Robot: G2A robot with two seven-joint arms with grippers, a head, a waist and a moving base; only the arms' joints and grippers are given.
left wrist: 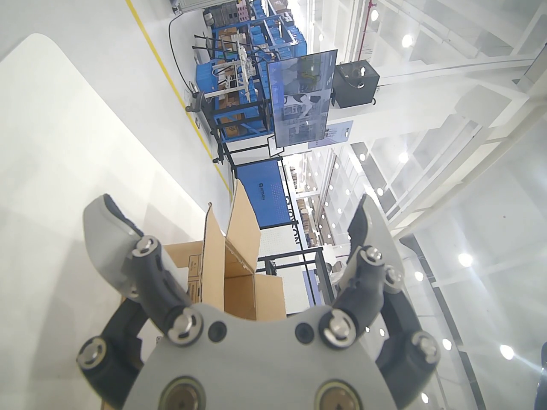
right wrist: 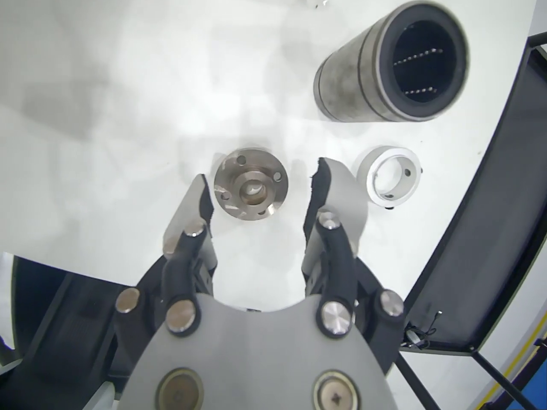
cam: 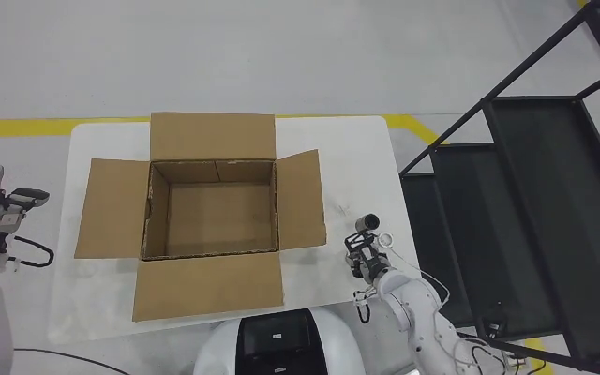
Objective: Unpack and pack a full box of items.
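Standing on its end, steel sleeve (right wrist: 363, 74), bore facing up.

Cylinder (cam: 368, 222) right of box (cam: 220, 220)

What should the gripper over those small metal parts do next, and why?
Probably lower the right gripper and close it on the flange. It is open, holds nothing, and straddles that disc. The box stands open and looks empty, so the parts seem due to go in, and the flange is the one best lined up for a grasp.
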